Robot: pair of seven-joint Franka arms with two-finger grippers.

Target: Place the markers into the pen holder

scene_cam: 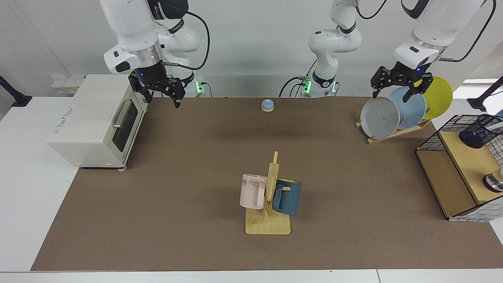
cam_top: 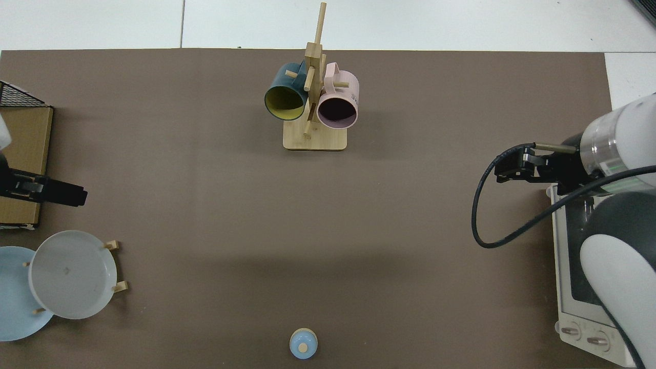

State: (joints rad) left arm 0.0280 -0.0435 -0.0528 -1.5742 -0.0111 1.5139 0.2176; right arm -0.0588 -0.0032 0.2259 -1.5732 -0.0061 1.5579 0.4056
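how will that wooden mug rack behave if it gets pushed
Probably top-heavy: the mug rack is a tall post on a small base, so a high push may tip it. The pink mug and blue mug only hang on pegs, so they could swing. Left hand by the plates and right hand by the toaster oven wait, open.

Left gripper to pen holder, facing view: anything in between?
In the facing view, the yellow plate and the basket's wire rim lie between the open left gripper, above the plate rack, and the pen holder on the shelf.
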